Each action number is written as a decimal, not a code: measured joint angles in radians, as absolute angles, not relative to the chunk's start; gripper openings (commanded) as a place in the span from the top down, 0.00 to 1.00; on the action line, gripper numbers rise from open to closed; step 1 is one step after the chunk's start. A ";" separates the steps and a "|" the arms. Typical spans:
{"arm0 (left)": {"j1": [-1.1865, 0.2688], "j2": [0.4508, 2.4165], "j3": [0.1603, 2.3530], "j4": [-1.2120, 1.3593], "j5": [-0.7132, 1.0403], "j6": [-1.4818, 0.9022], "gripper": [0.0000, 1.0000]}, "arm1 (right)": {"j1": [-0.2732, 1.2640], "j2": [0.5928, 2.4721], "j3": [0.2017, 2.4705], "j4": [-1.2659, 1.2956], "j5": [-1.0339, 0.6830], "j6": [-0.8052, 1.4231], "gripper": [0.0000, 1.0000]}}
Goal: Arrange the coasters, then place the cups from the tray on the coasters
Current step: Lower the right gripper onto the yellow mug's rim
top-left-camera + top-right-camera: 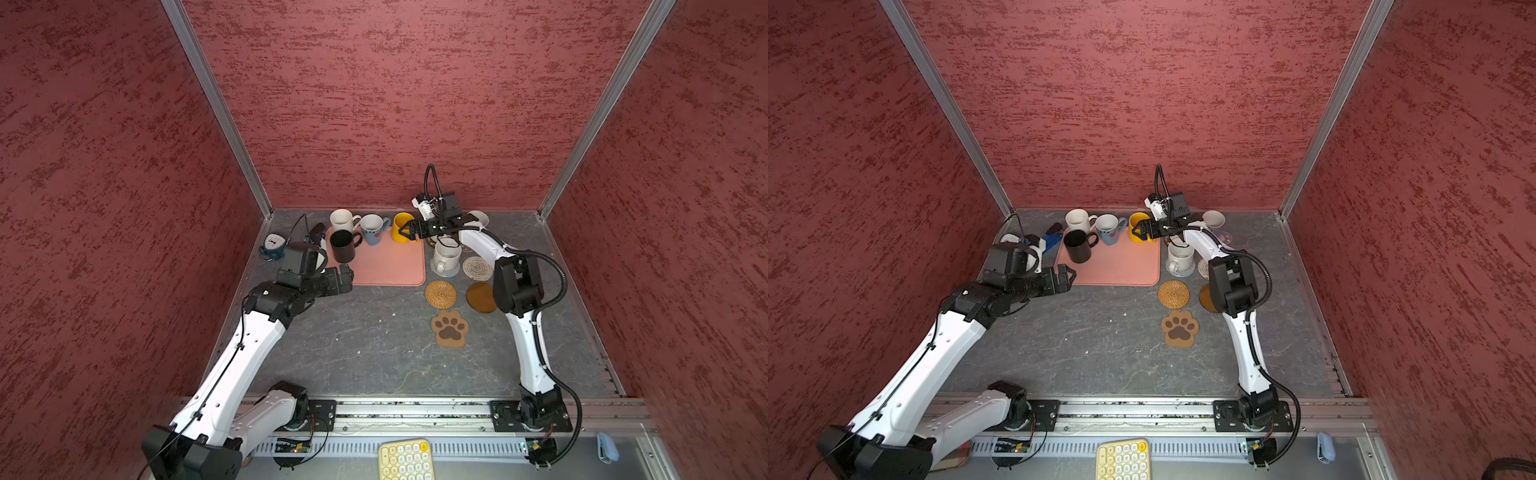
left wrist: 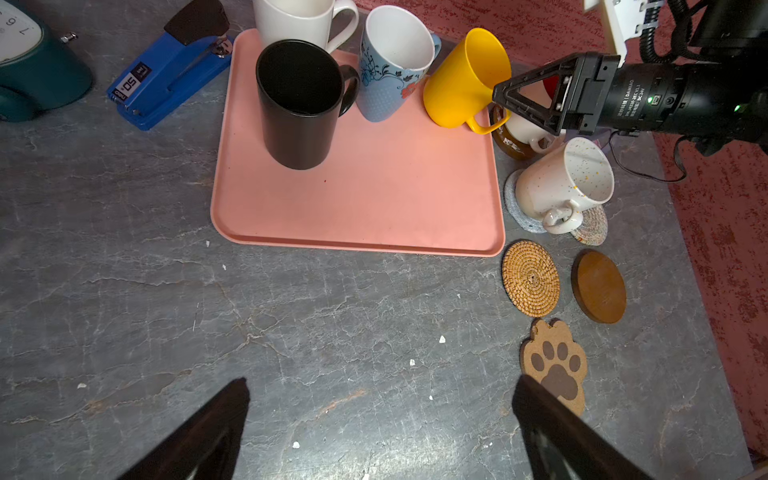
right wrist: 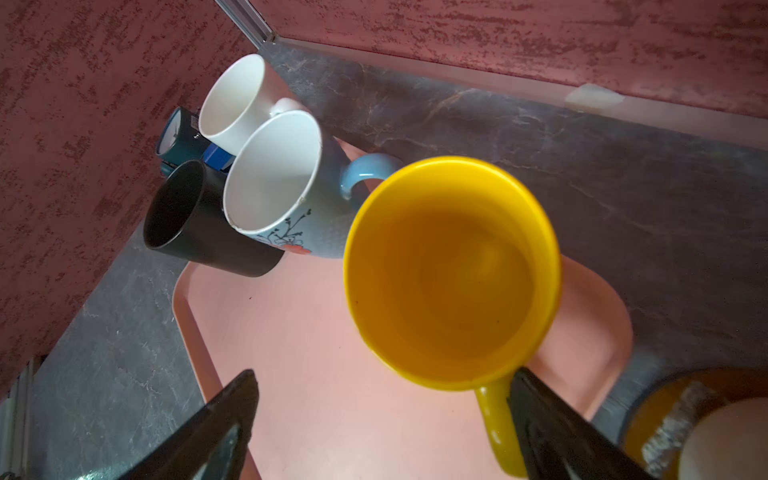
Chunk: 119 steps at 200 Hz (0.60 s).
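Note:
The pink tray (image 1: 386, 268) holds a white cup (image 1: 343, 219), a light blue cup (image 1: 374, 229), a black cup (image 1: 344, 247) and a yellow cup (image 1: 401, 226). My right gripper (image 3: 382, 395) is open over the tray, with the yellow cup's handle (image 3: 494, 428) just inside one finger. A speckled cup (image 1: 446, 257) stands on a grey coaster (image 2: 513, 208). Beige woven (image 1: 478, 268), rattan (image 1: 440, 294), amber (image 1: 481, 297) and paw-print (image 1: 449, 328) coasters lie bare. My left gripper (image 2: 380, 399) hangs open over bare table near the tray's front left corner.
A clock (image 1: 274, 245) and a blue stapler (image 2: 166, 75) sit left of the tray. Another pale cup (image 1: 1213, 219) stands at the back behind my right arm. A white cup sits on an amber coaster (image 2: 509, 145) beside the tray. A yellow keypad (image 1: 405, 459) lies in front.

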<state>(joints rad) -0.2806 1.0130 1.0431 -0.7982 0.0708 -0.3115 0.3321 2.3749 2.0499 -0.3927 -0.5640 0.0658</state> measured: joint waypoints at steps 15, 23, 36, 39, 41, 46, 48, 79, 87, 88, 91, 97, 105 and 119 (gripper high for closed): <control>-0.281 1.010 1.043 -0.801 0.071 -0.318 0.00 | 0.332 2.375 2.050 -0.393 -0.553 0.062 0.04; -0.281 1.007 1.039 -0.801 0.071 -0.319 0.00 | 0.332 2.375 2.050 -0.393 -0.549 0.060 0.04; -0.281 1.002 1.032 -0.802 0.071 -0.322 0.00 | 0.332 2.375 2.050 -0.393 -0.542 0.057 0.04; -0.281 1.000 1.031 -0.802 0.071 -0.322 0.00 | 0.332 2.375 2.050 -0.393 -0.541 0.056 0.04; -0.281 1.000 1.030 -0.802 0.071 -0.322 0.00 | 0.332 2.375 2.050 -0.393 -0.540 0.055 0.04; -0.281 1.000 1.029 -0.804 0.071 -0.324 0.01 | 0.332 2.375 2.050 -0.393 -0.538 0.054 0.04; -0.281 0.999 1.029 -0.804 0.071 -0.324 0.00 | 0.332 2.375 2.050 -0.393 -0.537 0.053 0.04; -0.281 0.999 1.027 -0.805 0.071 -0.325 0.00 | 0.332 2.375 2.050 -0.393 -0.528 0.052 0.09; -0.281 0.999 1.027 -0.805 0.071 -0.325 0.00 | 0.333 2.375 2.050 -0.393 -0.522 0.052 0.11; -0.281 0.999 1.027 -0.806 0.071 -0.325 0.00 | 0.333 2.375 2.050 -0.393 -0.522 0.052 0.12; -0.281 0.999 1.027 -0.805 0.071 -0.325 0.00 | 0.333 2.375 2.050 -0.393 -0.518 0.052 0.12; -0.281 0.999 1.027 -0.806 0.071 -0.325 0.00 | 0.334 2.375 2.050 -0.393 -0.513 0.052 0.14; -0.281 0.999 1.027 -0.806 0.071 -0.325 0.00 | 0.336 2.375 2.048 -0.393 -0.506 0.052 0.15; -0.281 0.999 1.027 -0.807 0.071 -0.325 0.00 | 0.340 2.375 2.047 -0.393 -0.487 0.052 0.18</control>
<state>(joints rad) -0.2806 0.9993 1.0267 -0.8066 0.0708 -0.3252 0.3405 2.3749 2.0472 -0.3931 -0.4866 0.0517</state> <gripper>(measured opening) 0.996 0.839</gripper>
